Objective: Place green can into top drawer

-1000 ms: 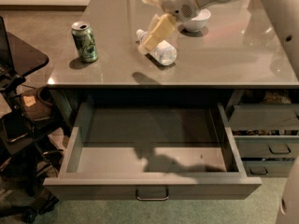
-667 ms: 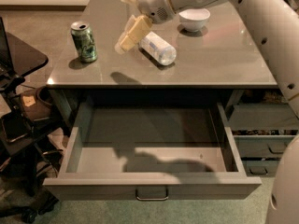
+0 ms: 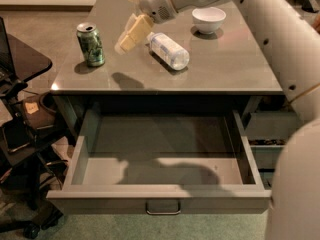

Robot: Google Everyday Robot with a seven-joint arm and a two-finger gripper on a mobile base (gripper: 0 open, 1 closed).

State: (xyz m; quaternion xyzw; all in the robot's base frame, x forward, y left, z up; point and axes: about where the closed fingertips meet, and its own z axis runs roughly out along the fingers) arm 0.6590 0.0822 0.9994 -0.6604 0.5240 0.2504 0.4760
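The green can (image 3: 91,44) stands upright near the left edge of the grey counter (image 3: 225,69). My gripper (image 3: 125,14) hangs above the counter, just right of the can and a little higher, between the can and a clear plastic bottle. Its cream fingers (image 3: 133,32) are spread apart and hold nothing. The top drawer (image 3: 82,154) is pulled wide open below the counter's front edge, its grey inside bare, with a small metal bar handle (image 3: 163,207) at front centre. The arm's shadow falls on the drawer floor.
A clear plastic bottle (image 3: 169,50) lies on its side mid-counter. A white bowl (image 3: 209,20) stands behind it. Narrower drawers (image 3: 267,151) are at the right. A black stand with clutter (image 3: 20,109) is at the left. My white arm (image 3: 295,84) fills the right side.
My gripper has moved left across the counter, from over the bottle toward the green can. The can, the bottle and the drawer have not moved.
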